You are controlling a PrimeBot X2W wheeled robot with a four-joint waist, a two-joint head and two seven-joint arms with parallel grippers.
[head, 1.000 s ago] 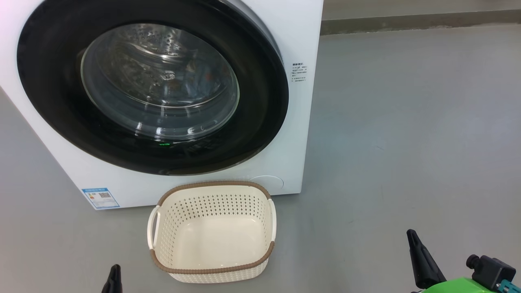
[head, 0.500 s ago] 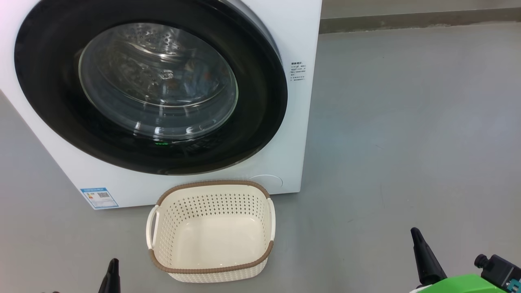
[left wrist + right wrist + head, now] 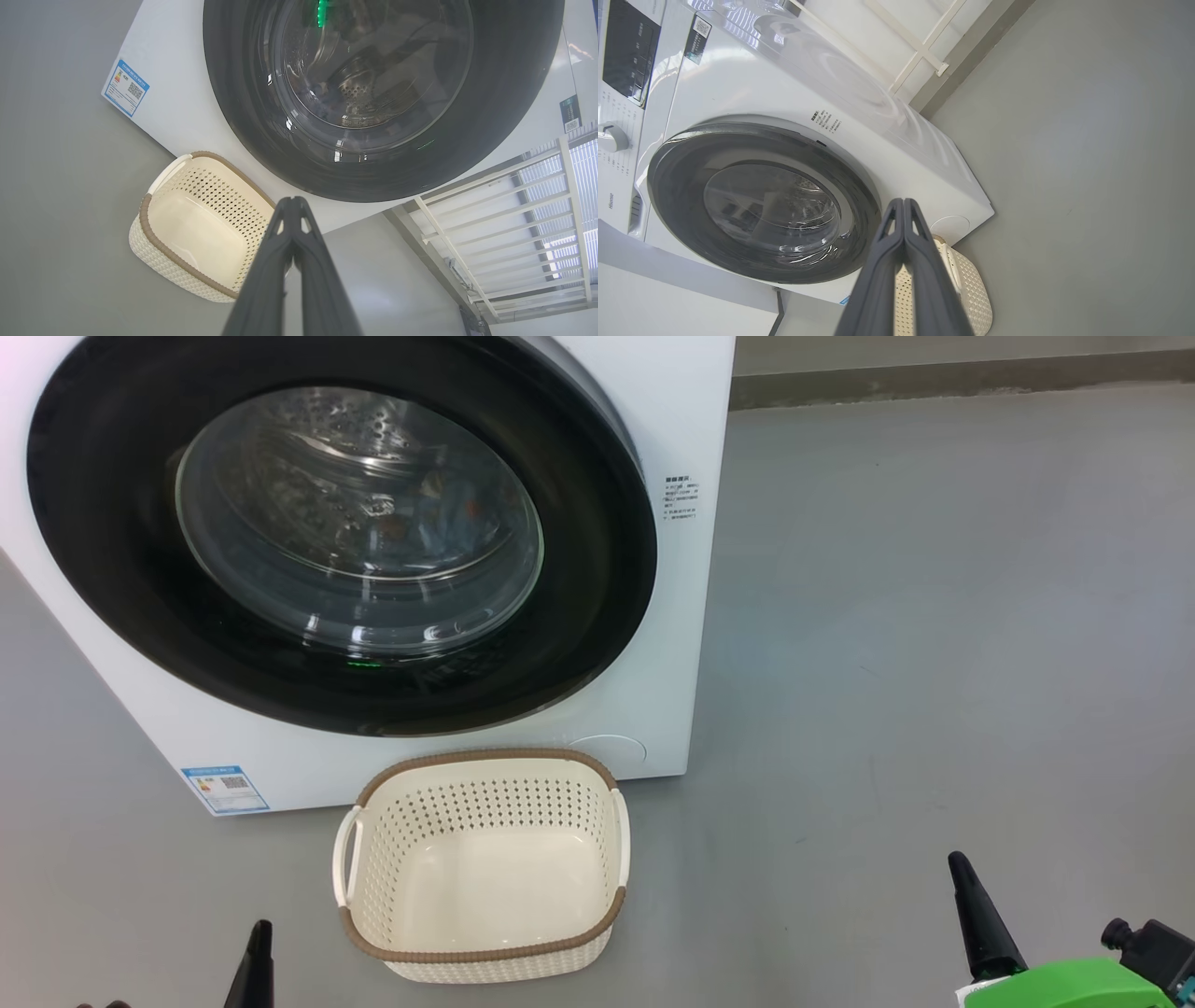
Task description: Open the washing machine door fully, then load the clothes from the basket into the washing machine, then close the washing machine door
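Grey floor [image 3: 934, 616] stretches to a wall skirting behind the washing machine [image 3: 672, 411], a white front-loader standing at the floor's far left side. The washing machine door [image 3: 597, 569], glossy black rim around a bulging glass bowl, sits slightly ajar, its right edge off the machine's front. Through the glass, against the perforated steel drum, dim specks of orange and blue may be the clothes [image 3: 439, 513], though reflections make that hard to confirm.

The basket [image 3: 485, 954] stands upright on the floor just in front of the washer's lower edge, below the door, with its cream bottom bare and its brown rim facing up. A blue label [image 3: 224, 789] is stuck near the front panel's lower left corner.

The left gripper [image 3: 260, 933] pokes up at the bottom edge of the head view, left of the basket and apart from it, and the left wrist view shows its two dark fingers [image 3: 261, 280] pressed together on nothing. The right gripper [image 3: 960, 873], on a green mount, hangs over open floor well to the basket's right, jaws likewise pressed tight with nothing between them.
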